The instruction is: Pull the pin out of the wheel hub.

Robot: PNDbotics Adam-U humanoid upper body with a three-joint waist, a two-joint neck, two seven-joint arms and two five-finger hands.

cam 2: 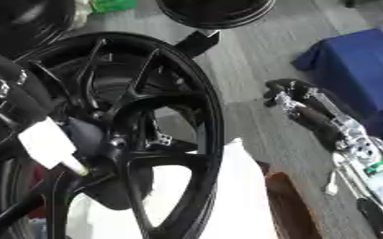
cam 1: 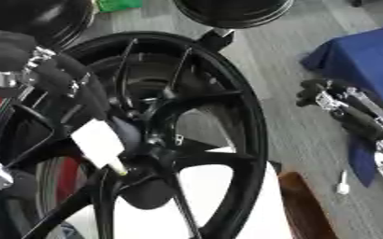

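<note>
Pin (cam 1: 101,144), a pale, whitish block with a thin, lighter tip at its lower end, sits tilted at the middle of the wheel hub (cam 1: 150,140), its tip pointing down and to the right toward the hub's centre. The hub belongs to a black spoked wheel (cam 1: 248,116) that lies nearly flat and fills the left and centre of both views; its glossy spokes fan out from the centre to a broad dark rim, and a white surface (cam 2: 236,186) shows through the lower gaps.

Left hand (cam 1: 72,84) comes in from the left edge over the rim, black with silver parts at the wrist. Its fingers (cam 1: 93,100) are curled downward together, and their tips reach the upper end of the pin, not closing on it.

Further right, a blue cloth-covered block (cam 1: 366,56) lies on the grey floor (cam 1: 293,65). Right hand (cam 2: 289,93) hangs beside it, well apart from the wheel, forearm running toward the lower right corner. Its dark fingers are bent inward and hold nothing. A small white object (cam 1: 342,184) lies on the floor below that arm.
</note>
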